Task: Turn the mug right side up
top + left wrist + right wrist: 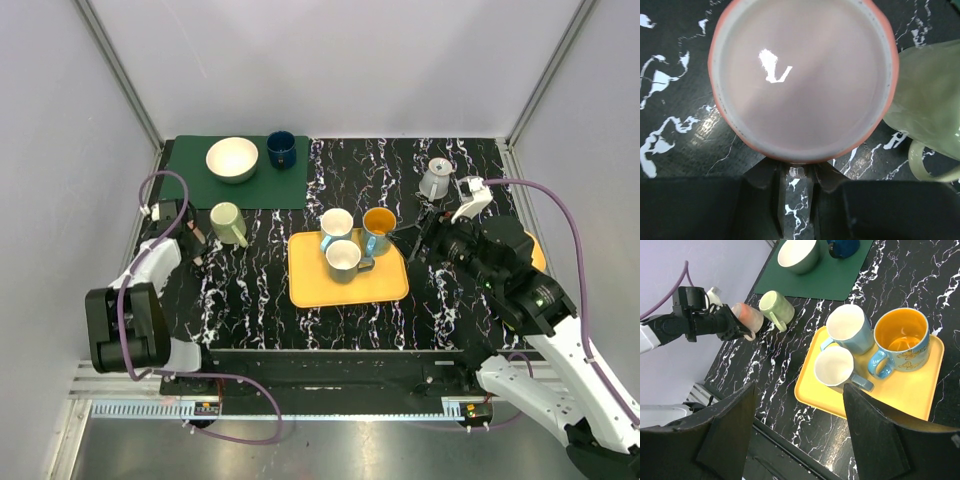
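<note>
a pink mug (747, 315) hangs on its side above the left edge of the black marbled bench (250, 290), off the surface, its round pale face filling the left wrist view. just beside it a green mug (228, 222) stands on the bench. on the green mat (190, 180) sit a white bowl (232, 158), its inside bare, and a dark blue mug (281, 150). the yellow tray (305, 290) holds three upright mugs. a grey mug (435, 180) stands far right. the left pincer (792, 172) is pressed nearly together, pinching the pink mug's edge. the right pincer (800, 405) is spread wide over the tray, touching nothing.
</note>
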